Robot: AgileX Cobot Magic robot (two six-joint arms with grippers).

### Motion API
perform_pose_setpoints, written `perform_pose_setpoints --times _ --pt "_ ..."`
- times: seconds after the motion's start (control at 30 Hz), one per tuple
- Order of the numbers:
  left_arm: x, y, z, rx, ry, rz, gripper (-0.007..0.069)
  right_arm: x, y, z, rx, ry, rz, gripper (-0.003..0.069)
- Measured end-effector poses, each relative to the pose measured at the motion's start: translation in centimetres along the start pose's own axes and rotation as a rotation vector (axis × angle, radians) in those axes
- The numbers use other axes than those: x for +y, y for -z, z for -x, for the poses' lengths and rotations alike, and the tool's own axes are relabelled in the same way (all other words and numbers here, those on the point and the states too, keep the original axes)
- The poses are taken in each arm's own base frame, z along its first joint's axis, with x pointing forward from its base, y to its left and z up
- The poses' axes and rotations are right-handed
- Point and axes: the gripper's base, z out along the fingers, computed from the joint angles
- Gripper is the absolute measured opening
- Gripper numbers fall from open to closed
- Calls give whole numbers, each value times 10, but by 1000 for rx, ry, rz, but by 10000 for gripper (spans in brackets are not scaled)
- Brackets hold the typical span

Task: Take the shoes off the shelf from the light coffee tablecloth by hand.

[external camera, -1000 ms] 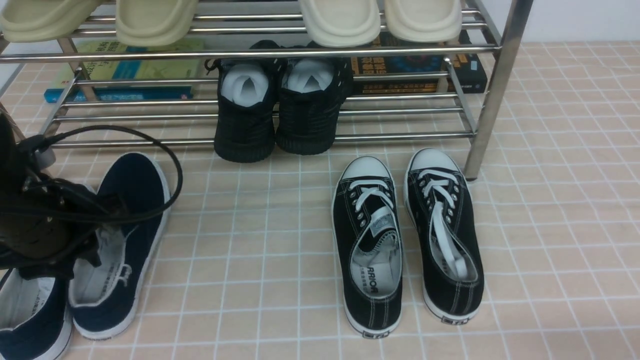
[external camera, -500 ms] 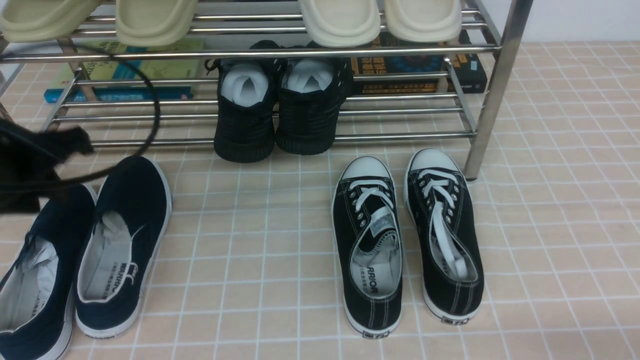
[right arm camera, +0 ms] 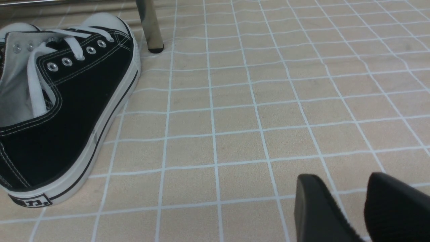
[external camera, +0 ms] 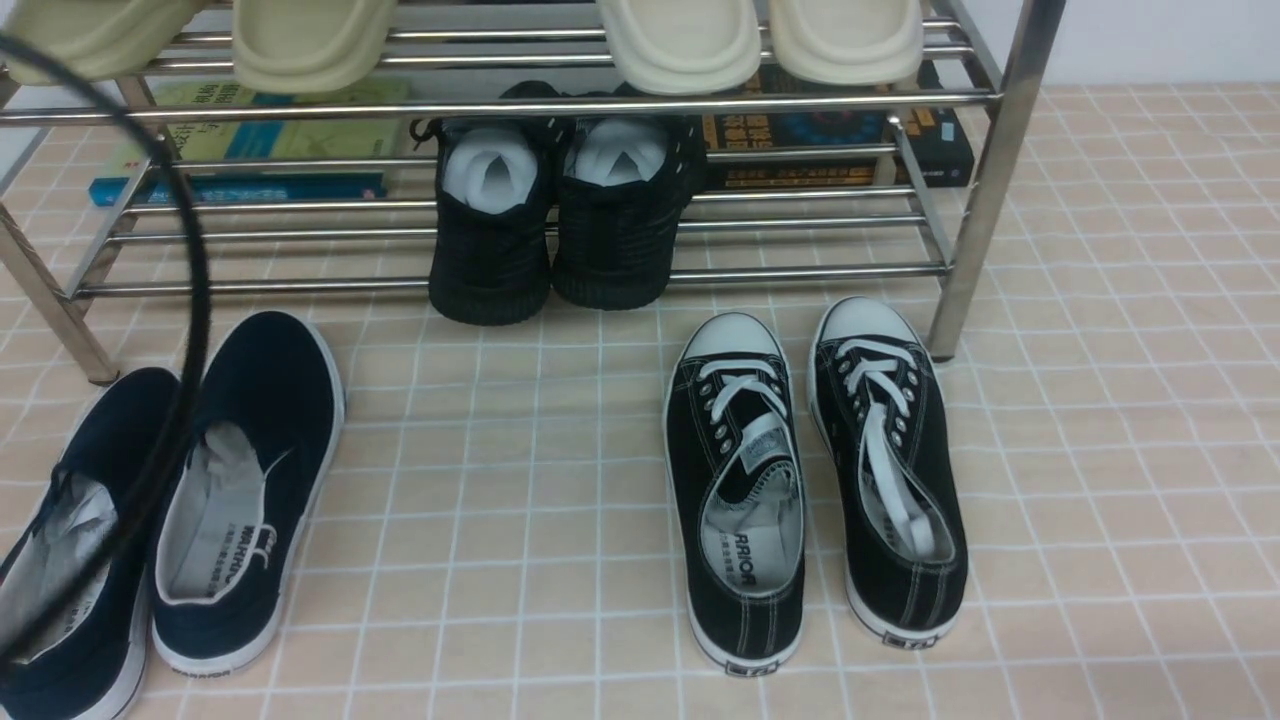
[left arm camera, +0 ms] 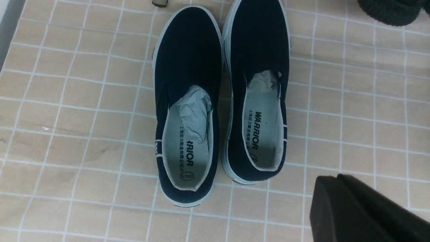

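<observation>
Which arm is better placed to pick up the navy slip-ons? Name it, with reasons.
Left. The left gripper, shut and empty, hangs right beside the navy slip-ons at the robot's left. The right gripper, open, sits over bare tablecloth beyond the black lace-up sneakers.

The 2 navy shoes lie side by side on the tablecloth, tool clear.

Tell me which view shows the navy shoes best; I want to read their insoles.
The left wrist view: it looks straight down on both navy shoes, one toe cut off, with WARRIOR readable on the insoles. The front view has them at the left edge, one cut off and crossed by a black cable. The right wrist view shows only a black sneaker.
</observation>
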Motion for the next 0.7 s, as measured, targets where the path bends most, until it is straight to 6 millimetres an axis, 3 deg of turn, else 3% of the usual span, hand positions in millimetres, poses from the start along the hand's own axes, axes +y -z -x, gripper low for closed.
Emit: perform_pose_setpoints --times 0.13,0.17,0.2,0.27,0.33,0.53,0.7 --pt "3 8 -42 -45 -37 -37 1 0 0 0 0 0 0 240" --pt "4 8 -44 -49 -42 -37 1 0 0 0 0 1 0 240" --pt "5 7 -67 -67 -49 -64 1 0 0 0 0 2 -1 240" --pt "4 8 -80 -94 -49 -89 1 0 0 0 0 2 -1 240" --pt "3 3 -108 -164 -34 -150 1 0 0 0 0 1 0 240" --pt "4 -7 -130 -467 17 -229 4 0 0 0 0 1 0 240" --pt "5 -10 -134 -549 25 -233 8 0 0 0 0 1 0 240"
